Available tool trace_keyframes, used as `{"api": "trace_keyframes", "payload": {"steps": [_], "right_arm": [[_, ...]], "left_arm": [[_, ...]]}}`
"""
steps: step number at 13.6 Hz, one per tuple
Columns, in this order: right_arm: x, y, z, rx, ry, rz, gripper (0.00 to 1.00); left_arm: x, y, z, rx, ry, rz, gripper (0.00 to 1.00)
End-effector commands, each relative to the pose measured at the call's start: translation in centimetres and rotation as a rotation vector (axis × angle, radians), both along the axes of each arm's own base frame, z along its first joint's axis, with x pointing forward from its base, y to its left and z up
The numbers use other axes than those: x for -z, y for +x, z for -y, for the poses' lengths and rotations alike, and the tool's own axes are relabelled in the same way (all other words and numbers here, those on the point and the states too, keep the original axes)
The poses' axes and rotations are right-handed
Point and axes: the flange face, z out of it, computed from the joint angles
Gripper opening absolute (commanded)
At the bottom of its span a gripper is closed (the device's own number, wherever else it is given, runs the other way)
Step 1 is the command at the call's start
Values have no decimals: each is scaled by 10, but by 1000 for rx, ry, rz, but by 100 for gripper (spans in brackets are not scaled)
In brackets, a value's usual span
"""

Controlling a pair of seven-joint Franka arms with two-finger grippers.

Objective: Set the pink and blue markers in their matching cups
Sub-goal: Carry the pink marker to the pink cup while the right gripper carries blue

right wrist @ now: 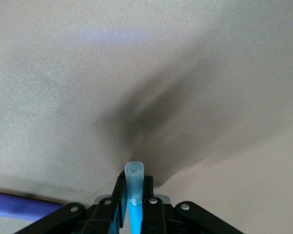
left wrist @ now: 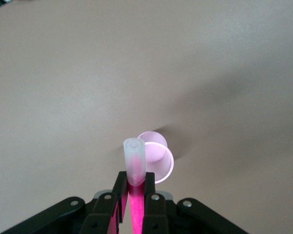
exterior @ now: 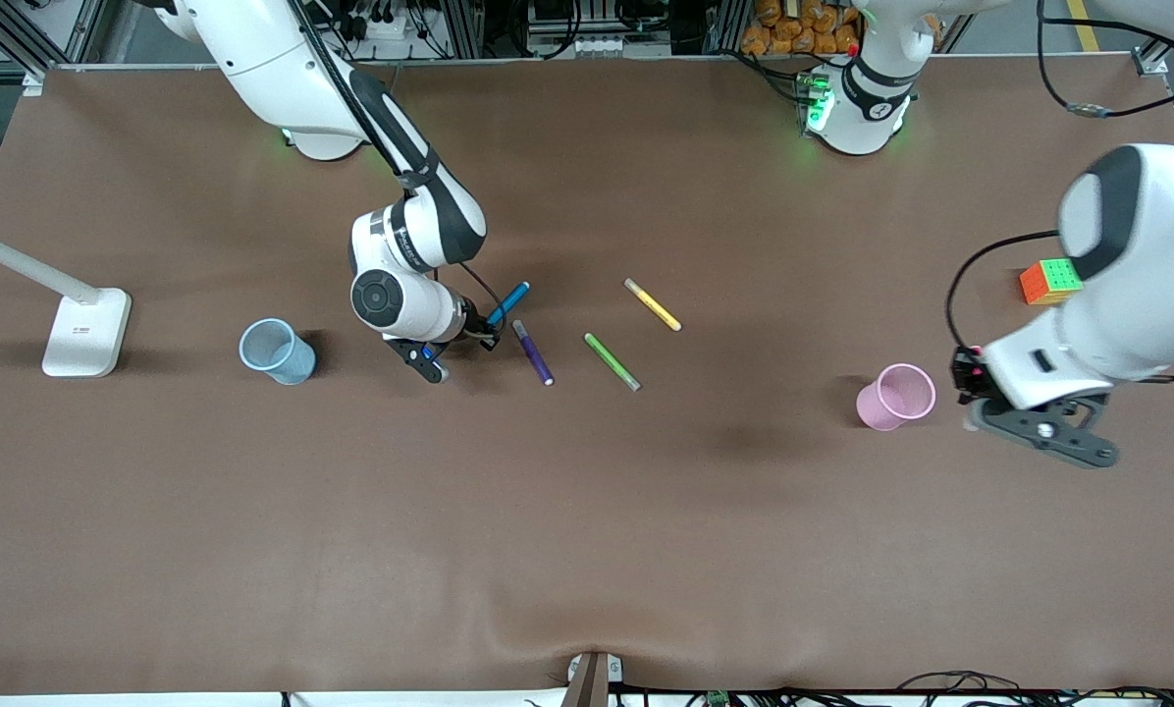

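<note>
Item: left gripper (left wrist: 132,204), over the table (exterior: 587,550) just beside the pink cup (exterior: 896,396) at the left arm's end; jaws clenched on the pink marker (left wrist: 135,168), pale end toward the cup.

Item: right gripper (right wrist: 132,204), over the table beside the purple pen (exterior: 533,352); jaws clenched on the blue marker (exterior: 508,304).

Item: blue cup (exterior: 275,350), upright, toward the right arm's end, well apart from its marker.

Item: green pen (exterior: 612,361) and yellow pen (exterior: 653,304), lying loose mid-table.

Step, as I judge it: pink marker lifted, carrying to its cup; blue still down at the table. Next I centre pink above its rim and release; blue needs a longer carry.

Item: brown mat, slightly rippled at its near edge. Cube (exterior: 1050,281) and white stand (exterior: 84,329) at the ends; cabling and framing along the robots' side.
</note>
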Motion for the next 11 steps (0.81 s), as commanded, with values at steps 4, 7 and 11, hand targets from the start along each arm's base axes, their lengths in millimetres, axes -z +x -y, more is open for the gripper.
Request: {"api": "trace_keyframes", "payload": {"steps": [4,7,11], "right_arm": [[-49,24,41,-40,56,-24,0],[-96,52,99,-155,144,-26,0],[-160,75,150,-310,58,72,0]], "left_arm": [[-18,-28,-11,115,-80,78,0],[-2,-32,-20,211,-130,145,0],[27,-42,-49,267,-319,167,0]]}}
